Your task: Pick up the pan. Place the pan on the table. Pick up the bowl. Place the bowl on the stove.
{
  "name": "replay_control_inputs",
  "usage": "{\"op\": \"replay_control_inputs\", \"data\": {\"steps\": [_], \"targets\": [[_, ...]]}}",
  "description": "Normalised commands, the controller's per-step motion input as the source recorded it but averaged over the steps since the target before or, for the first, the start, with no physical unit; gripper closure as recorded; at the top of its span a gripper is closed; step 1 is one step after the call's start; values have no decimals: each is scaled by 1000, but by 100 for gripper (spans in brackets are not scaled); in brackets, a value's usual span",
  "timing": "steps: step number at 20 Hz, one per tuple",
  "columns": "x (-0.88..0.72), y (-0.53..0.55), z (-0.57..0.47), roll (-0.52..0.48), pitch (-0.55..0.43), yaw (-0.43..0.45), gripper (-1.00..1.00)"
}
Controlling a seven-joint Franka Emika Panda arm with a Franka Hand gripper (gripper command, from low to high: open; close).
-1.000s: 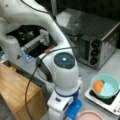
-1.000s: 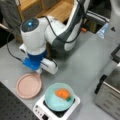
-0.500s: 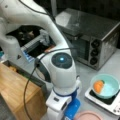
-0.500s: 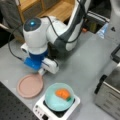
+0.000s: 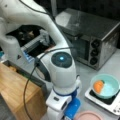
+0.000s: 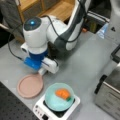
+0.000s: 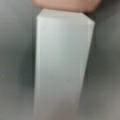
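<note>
One gripper, fingers hidden under the wrist, sat at the handle of one pink pan on the grey table; its grip could not be told. One teal bowl with a carrot rested on one stove. The wrist view showed the white handle, cut off below, and some of the pink pan at the top.

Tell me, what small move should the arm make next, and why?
Probably lift the gripper straight up, clear of the handle: the pan lies flat on the table, and the bowl already sits on the stove.
</note>
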Motion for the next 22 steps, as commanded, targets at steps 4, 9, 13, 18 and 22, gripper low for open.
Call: {"op": "replay_control_inputs", "data": {"steps": [4, 9, 13, 18, 22], "targets": [[-260, 22, -13, 114, -193, -33, -100], [-252, 22, 84, 98, -86, -10, -100], [-179, 35, 283, 80, 30, 7, -100], [-133, 125, 360, 92, 76, -34, -100], [-187, 222, 356, 103, 84, -107, -100]]}}
